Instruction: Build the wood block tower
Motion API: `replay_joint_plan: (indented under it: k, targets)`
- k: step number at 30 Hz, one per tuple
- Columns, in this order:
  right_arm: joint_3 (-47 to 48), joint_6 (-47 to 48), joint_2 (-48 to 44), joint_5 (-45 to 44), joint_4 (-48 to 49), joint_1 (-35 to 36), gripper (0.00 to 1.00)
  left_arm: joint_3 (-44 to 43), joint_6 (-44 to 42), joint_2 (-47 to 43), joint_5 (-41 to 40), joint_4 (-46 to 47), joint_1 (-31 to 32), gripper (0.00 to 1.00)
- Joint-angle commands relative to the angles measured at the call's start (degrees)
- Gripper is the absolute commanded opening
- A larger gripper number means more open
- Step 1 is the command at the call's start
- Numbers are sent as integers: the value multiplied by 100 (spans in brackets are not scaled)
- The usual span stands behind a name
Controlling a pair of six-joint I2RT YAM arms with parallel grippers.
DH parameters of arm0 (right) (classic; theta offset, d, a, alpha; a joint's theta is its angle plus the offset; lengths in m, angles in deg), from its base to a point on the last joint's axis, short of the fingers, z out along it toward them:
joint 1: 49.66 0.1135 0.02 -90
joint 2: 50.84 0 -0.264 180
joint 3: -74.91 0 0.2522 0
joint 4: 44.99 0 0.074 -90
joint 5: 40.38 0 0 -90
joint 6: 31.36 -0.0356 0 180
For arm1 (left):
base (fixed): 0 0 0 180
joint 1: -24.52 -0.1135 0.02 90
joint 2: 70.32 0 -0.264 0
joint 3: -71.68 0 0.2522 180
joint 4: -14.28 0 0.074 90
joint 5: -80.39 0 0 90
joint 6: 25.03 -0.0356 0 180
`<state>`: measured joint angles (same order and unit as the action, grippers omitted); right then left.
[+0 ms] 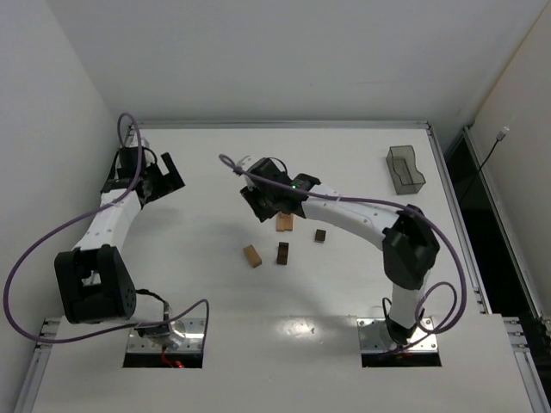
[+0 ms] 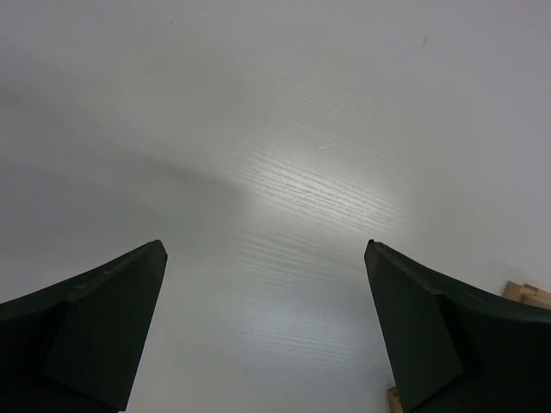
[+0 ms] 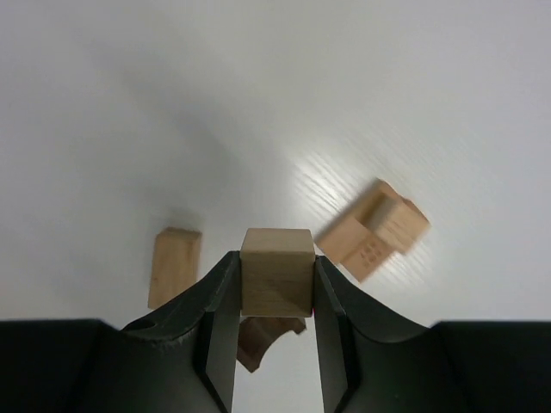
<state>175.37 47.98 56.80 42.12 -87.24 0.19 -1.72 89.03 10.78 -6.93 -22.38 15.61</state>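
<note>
My right gripper [image 3: 275,258] is shut on a light tan wood cube [image 3: 275,271], held above the table. A tan curved block [image 3: 263,340] lies on the table under it. A tan oblong [image 3: 175,267] lies to its left, and blurred tan blocks [image 3: 374,228] lie to its right. From above, my right gripper [image 1: 265,205] hangs beside a tan block [image 1: 284,222], with two dark blocks [image 1: 319,235] [image 1: 282,253] and a tan one [image 1: 251,255] nearer the arms. My left gripper [image 1: 165,179] [image 2: 265,248] is open and holds nothing, far to the left. No tower is in view.
A translucent grey bin [image 1: 405,169] stands at the back right of the white table [image 1: 207,284]. Walls close in on the left and back. The right arm's links [image 1: 370,215] stretch across the table's right half.
</note>
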Motion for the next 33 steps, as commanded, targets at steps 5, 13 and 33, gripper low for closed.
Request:
replay_joint_plan:
  k: [5, 13, 33]
  targets:
    - [-706, -2773, -884, -1490, -481, -510, 0, 119, 12, -384, -759, 223, 345, 100]
    - [-768, -4197, -674, -1078, -1097, -687, 0, 119, -41, -279, -997, 277, 407, 100]
    - [-548, -4463, 319, -647, -922, -687, 0, 66, -94, 2, -997, 277, 407, 100]
